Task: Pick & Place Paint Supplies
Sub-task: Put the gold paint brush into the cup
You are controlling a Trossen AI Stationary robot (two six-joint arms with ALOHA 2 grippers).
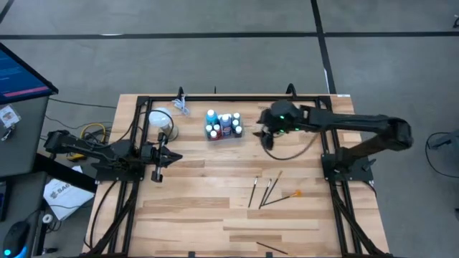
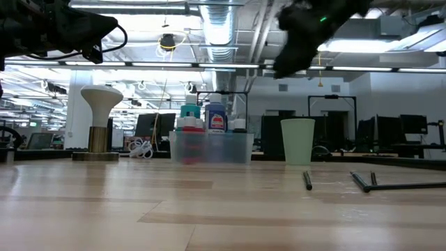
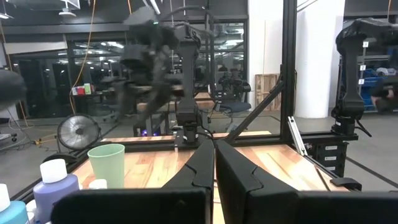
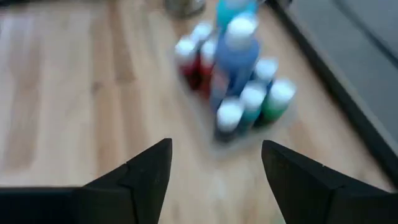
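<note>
Several white-capped paint bottles (image 1: 224, 123) stand upright together in a clear plastic tray (image 2: 209, 149) at the table's far middle. In the right wrist view the bottles (image 4: 235, 74) show blue, red, teal and green. My right gripper (image 4: 214, 174) hangs open in the air just right of the tray, slanting down toward it, with nothing between its fingers. Four thin dark brushes (image 1: 265, 192), one orange-tipped (image 1: 296, 193), lie flat on the table right of centre. My left gripper (image 1: 159, 155) waits shut at the table's left side, raised and holding nothing.
A translucent green cup (image 2: 297, 141) stands upright right of the tray. A white mushroom-shaped stand (image 2: 101, 118) is at the far left, with a coiled white cable beside it. Another dark brush (image 1: 269, 247) lies by the near edge. Black frame rails (image 1: 215, 97) border the table.
</note>
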